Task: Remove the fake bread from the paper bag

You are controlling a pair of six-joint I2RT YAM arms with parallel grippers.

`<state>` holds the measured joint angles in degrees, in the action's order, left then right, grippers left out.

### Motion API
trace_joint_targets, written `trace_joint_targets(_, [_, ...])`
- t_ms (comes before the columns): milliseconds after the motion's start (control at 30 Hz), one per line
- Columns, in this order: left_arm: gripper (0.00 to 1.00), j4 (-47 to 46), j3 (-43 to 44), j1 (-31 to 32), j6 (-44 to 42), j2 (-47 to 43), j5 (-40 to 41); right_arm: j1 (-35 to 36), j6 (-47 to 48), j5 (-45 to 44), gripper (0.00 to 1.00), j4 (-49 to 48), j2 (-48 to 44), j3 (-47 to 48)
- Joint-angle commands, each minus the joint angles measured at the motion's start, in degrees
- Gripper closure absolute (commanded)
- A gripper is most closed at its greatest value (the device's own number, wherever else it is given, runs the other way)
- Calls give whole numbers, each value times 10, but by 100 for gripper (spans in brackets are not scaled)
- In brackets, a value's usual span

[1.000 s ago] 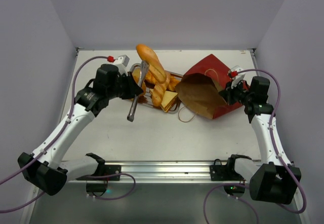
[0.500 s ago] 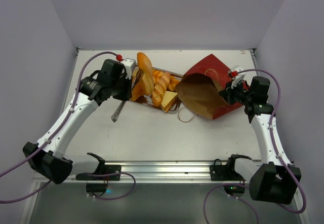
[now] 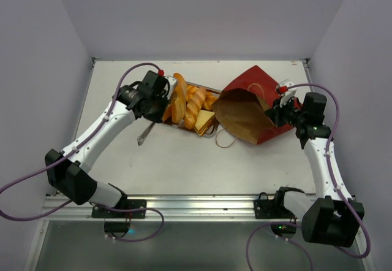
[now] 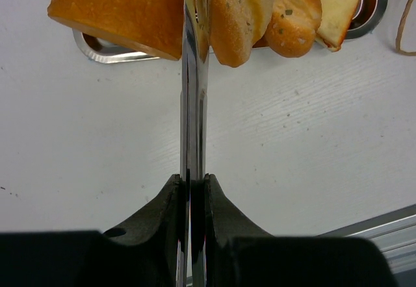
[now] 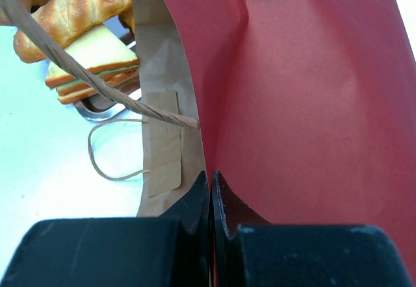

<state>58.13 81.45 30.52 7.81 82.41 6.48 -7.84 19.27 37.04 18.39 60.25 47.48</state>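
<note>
The fake bread (image 3: 190, 104) lies piled on a metal tray (image 3: 207, 132) at the table's middle back: a long orange loaf (image 3: 178, 96), a braided roll and pale sandwich slices. My left gripper (image 3: 160, 106) is shut on steel tongs (image 3: 145, 135). In the left wrist view the tongs (image 4: 194, 105) run from my gripper (image 4: 194, 178) up among the bread (image 4: 117, 8); their tips are hidden. The paper bag (image 3: 251, 108) lies on its side, mouth toward the tray. My right gripper (image 3: 277, 108) is shut on the bag's rim, as the right wrist view (image 5: 212, 173) shows; no bread shows in its mouth.
The bag's string handle (image 3: 223, 139) loops on the table in front of its mouth. White walls stand on three sides. A metal rail (image 3: 196, 202) with the arm bases runs along the near edge. The tray's rim (image 4: 104, 52) shows under the loaf.
My left arm has swung down, carrying the long loaf on the tongs from above the tray down onto the bread pile. The right arm and bag have not moved.
</note>
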Motion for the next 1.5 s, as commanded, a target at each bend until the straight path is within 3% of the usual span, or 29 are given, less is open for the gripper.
trace_joint_targets(0, [100,3,39,9,-18,6,27,-2,-5,20,100,-22,-12,-2])
trace_joint_targets(333, [100,-6,61,14,-8,61,51,-2,-5,22,100,-21,-14,-2])
trace_joint_targets(533, [95,-9,91,15,-10,99,59,-1,-6,23,100,-22,-16,-1])
trace_joint_targets(700, [89,-12,118,15,-11,129,60,-1,-6,24,100,-22,-16,-2])
trace_joint_targets(1033, [66,-13,137,15,-13,170,79,-2,-6,25,100,-22,-19,-2])
trace_joint_targets(1467, [59,-12,158,15,-12,194,91,-2,-6,25,100,-22,-22,-2])
